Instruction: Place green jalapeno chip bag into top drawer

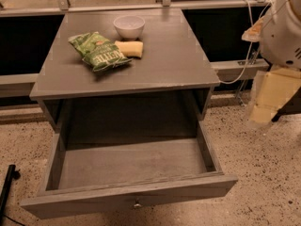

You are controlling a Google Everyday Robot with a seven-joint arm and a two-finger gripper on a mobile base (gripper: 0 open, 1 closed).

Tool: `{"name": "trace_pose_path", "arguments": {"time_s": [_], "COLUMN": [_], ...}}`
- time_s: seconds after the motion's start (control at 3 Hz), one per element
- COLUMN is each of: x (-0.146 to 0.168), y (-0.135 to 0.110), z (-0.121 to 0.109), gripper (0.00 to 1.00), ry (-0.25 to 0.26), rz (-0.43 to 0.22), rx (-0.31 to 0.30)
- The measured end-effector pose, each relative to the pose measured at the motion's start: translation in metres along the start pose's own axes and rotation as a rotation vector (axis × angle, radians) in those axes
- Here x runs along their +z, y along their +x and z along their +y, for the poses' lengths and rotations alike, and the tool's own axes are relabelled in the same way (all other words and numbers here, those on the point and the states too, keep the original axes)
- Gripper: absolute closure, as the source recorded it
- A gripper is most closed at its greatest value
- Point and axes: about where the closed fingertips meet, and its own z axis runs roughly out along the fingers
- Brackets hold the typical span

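Observation:
The green jalapeno chip bag [99,51] lies flat on the grey cabinet top [164,60], left of centre, white lettering up. The top drawer [131,166] is pulled wide open below it and its inside is bare; a small metal knob [137,204] sits at the middle of its front panel. My gripper [268,98] hangs at the right edge of the view, beyond the cabinet's right side and well away from the bag, with pale yellowish fingers pointing down. It holds nothing that I can see.
A small white bowl [129,26] stands at the back of the cabinet top, and a yellow sponge [130,48] lies right of the bag. A white cable [244,55] hangs by the arm. A black pole [6,187] stands at the lower left. Speckled floor surrounds the cabinet.

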Motion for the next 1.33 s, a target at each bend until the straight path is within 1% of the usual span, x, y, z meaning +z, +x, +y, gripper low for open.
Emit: {"name": "trace_pose_path", "arguments": {"time_s": [0.33, 0.67, 1.0, 1.33], "x": [0.0, 0.03, 0.07, 0.074], "y": [0.0, -0.053, -0.146, -0.163], "z": [0.0, -0.031, -0.065, -0.065], "gripper": [0.0, 0.0, 0.0, 0.0], "ry": [0.0, -0.006, -0.017, -0.026], "rz": [-0.001, -0.088, -0.188, -0.204], "rx": [-0.001, -0.086, -0.223, -0.249]}}
